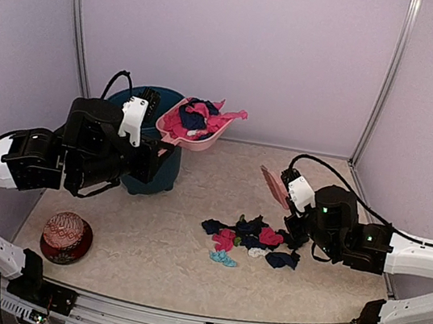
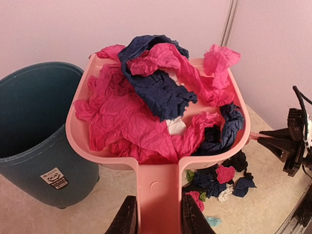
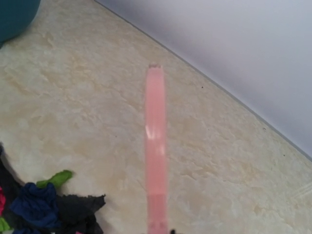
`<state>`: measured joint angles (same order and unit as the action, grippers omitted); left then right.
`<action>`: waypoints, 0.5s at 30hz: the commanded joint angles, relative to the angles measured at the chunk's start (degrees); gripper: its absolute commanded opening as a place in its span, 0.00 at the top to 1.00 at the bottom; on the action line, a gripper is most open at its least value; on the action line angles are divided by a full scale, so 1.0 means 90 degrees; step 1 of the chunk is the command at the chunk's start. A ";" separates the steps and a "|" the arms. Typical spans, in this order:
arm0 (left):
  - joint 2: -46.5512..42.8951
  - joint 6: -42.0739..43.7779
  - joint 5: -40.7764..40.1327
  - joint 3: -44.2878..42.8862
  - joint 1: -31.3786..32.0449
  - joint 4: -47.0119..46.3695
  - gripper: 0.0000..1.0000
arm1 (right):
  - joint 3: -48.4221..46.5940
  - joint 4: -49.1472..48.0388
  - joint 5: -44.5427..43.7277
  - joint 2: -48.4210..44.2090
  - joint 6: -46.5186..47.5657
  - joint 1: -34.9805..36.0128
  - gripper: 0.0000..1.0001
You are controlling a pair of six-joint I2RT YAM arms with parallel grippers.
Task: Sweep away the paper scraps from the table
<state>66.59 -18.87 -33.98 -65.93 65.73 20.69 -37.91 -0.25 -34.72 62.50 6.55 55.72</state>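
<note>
A pink dustpan hangs in the air, heaped with magenta, dark blue and black paper scraps. My left gripper is shut on its flat handle, one finger on each side. From above, the loaded dustpan sits high at the back, beside the bin. A loose pile of paper scraps lies on the table right of centre, also seen in the left wrist view. My right gripper stands at the pile's right side, shut on a pink brush, whose pink edge rises before the right wrist camera.
A dark teal bin stands at the back left under my left wrist, its open mouth just left of the dustpan. A dark bowl with a red patterned ball sits at the front left. Lilac walls close the back and sides.
</note>
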 commanded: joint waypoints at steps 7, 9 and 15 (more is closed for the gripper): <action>-0.0568 -0.0951 0.1346 -0.0201 -0.1372 0.0067 1.00 | -0.0077 -0.0459 0.0156 0.0277 0.0044 -0.0106 1.00; -0.0656 -0.1113 0.1796 -0.0132 -0.1786 -0.0057 1.00 | -0.0075 -0.0484 0.0182 0.0309 0.0039 -0.0099 1.00; -0.0893 -0.1859 0.3453 0.0179 -0.3049 -0.0658 1.00 | -0.0075 -0.0528 0.0224 0.0387 0.0026 -0.0118 1.00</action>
<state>60.34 -29.91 -15.11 -66.04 43.51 20.38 -37.91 -2.50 -33.15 65.56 6.61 55.22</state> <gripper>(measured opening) 0.235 0.047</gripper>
